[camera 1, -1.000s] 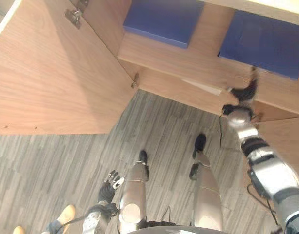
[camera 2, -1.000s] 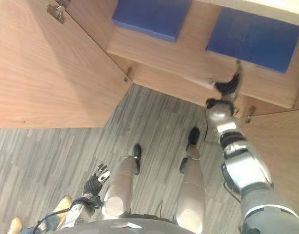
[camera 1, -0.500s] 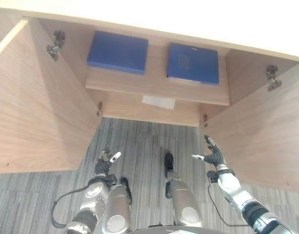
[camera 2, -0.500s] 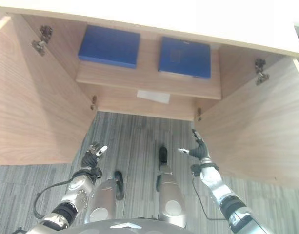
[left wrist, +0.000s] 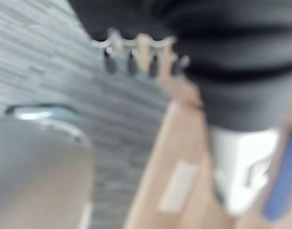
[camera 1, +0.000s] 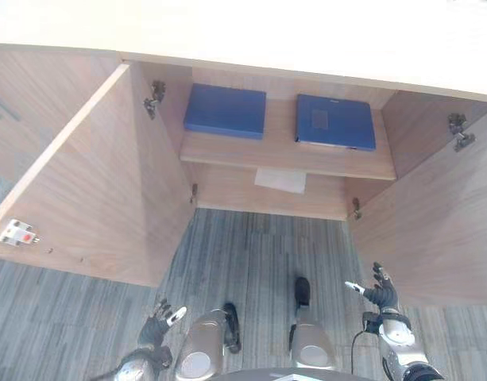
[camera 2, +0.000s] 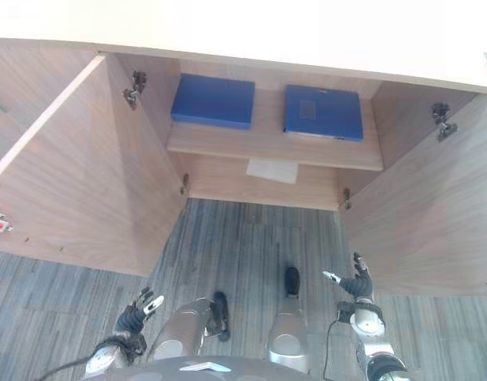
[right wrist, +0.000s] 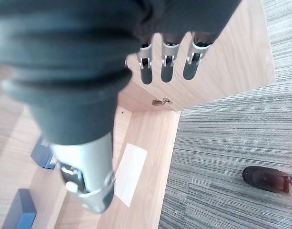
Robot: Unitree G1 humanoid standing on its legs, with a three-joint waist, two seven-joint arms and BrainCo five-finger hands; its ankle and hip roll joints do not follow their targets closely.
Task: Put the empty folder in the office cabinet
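The cabinet (camera 1: 92, 190) stood with both doors wide, and two blue folders (camera 1: 226, 111) (camera 1: 335, 122) lay flat side by side on its shelf (camera 1: 283, 157), with a white sheet (camera 1: 280, 179) on the board under it. Both hands were low and well away from it, the left hand (camera 2: 132, 316) beside the left thigh with relaxed fingers and the right hand (camera 2: 357, 284) beside the right door (camera 1: 434, 230) with fingers spread, and neither one held anything. I think the danger was now mostly the doors: if the right arm swung outward it could knock that door, and the folders looked safe as long as nothing pushed the shelf.
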